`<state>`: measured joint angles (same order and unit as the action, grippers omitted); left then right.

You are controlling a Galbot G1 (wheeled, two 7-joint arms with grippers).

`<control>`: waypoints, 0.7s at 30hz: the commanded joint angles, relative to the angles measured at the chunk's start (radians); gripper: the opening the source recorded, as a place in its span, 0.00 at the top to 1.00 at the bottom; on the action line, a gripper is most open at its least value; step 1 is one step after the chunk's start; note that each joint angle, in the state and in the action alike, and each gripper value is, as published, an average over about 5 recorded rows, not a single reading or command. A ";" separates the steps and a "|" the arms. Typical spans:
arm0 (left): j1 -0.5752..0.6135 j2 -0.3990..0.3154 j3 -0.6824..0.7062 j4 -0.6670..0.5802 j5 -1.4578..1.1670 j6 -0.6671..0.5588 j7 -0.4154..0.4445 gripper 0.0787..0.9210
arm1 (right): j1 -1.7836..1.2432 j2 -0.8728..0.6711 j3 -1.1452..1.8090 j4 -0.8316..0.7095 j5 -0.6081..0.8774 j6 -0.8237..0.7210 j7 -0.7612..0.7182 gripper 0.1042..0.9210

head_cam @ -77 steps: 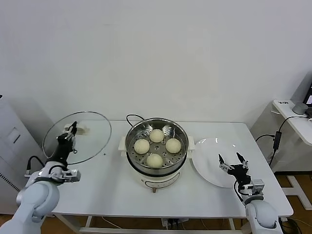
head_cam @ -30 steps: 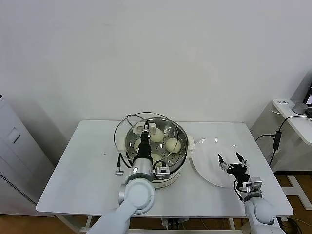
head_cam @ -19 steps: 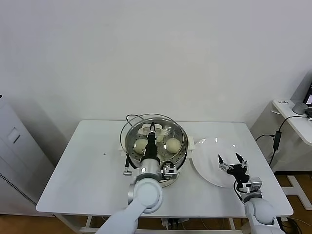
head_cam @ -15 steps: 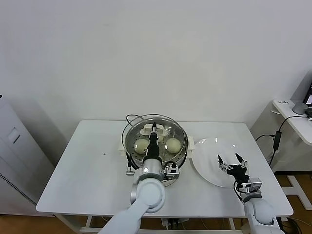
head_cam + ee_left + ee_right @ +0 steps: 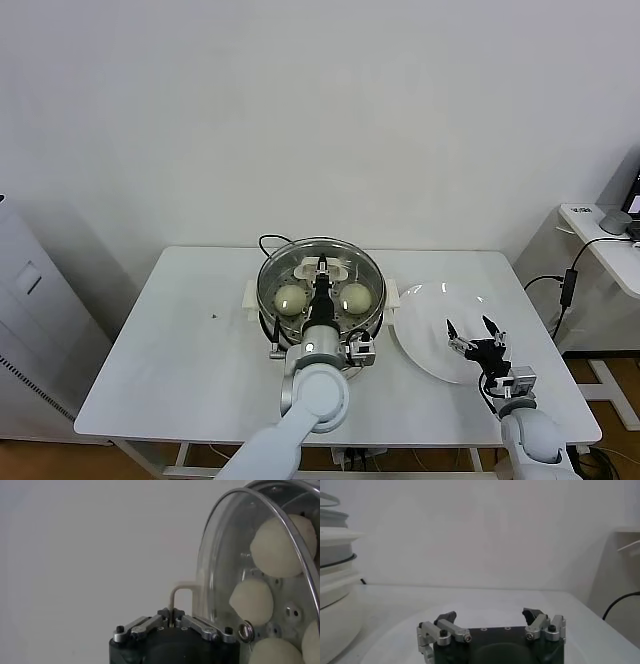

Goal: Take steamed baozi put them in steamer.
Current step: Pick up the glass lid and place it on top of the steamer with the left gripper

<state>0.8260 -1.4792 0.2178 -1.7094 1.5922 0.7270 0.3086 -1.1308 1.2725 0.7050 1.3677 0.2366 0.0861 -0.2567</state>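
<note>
The left gripper (image 5: 322, 268), clenched on the lid (image 5: 320, 278) handle, had swung it over the steamer (image 5: 322, 330), covering the baozi (image 5: 290, 297) below (loading apparently complete). The right gripper (image 5: 477, 338) waited open.

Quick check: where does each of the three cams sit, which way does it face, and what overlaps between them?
Head view: on the head, looking forward and down at the table; both arms show, left gripper shut on the lid handle over the steamer, right gripper open over the plate.
Left wrist view: on the left wrist, facing the glass lid and buns; its own fingers show.
Right wrist view: on the right wrist, facing across the table; own open gripper shows.
Shared: steamer in all three.
</note>
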 commanded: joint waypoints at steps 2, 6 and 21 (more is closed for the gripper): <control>0.006 -0.012 -0.008 0.024 0.002 0.001 -0.005 0.97 | 0.000 0.004 0.000 -0.003 -0.005 0.001 -0.002 0.12; 0.007 -0.012 -0.014 0.028 -0.002 0.000 -0.010 0.97 | 0.000 0.005 0.001 -0.004 -0.006 0.002 -0.002 0.12; 0.021 -0.022 -0.019 0.033 -0.009 0.000 -0.024 0.97 | -0.004 0.012 0.008 -0.012 -0.017 0.007 -0.007 0.12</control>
<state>0.8435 -1.4991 0.2000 -1.6793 1.5843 0.7268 0.2852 -1.1344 1.2833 0.7125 1.3569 0.2217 0.0920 -0.2633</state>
